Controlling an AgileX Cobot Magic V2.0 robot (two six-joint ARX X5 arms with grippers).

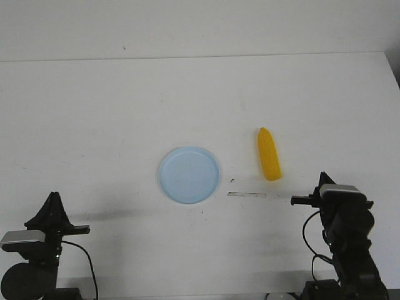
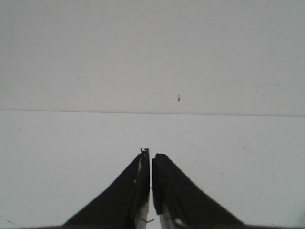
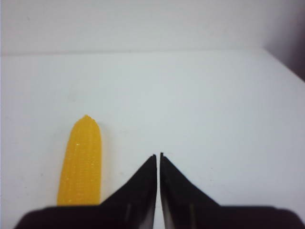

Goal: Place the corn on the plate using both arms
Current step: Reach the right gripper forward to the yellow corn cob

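The yellow corn [image 1: 269, 154] lies flat on the white table, right of centre, its tapered end pointing away from me. The pale blue plate [image 1: 189, 175] sits to its left, a short gap apart, with nothing on it. My right gripper [image 1: 323, 177] is shut and holds nothing; it sits near the front edge, to the right of the corn and nearer to me. In the right wrist view the corn [image 3: 81, 162] lies beside the shut fingertips [image 3: 158, 155], not between them. My left gripper [image 1: 54, 195] is at the front left, far from the plate. It is shut [image 2: 150, 155] over bare table.
A thin pale strip [image 1: 247, 194] and a small dark speck [image 1: 232, 180] mark the table between the plate and the right arm. The table's far edge [image 1: 200, 57] meets a white wall. Its right edge [image 1: 390, 69] lies beyond the corn.
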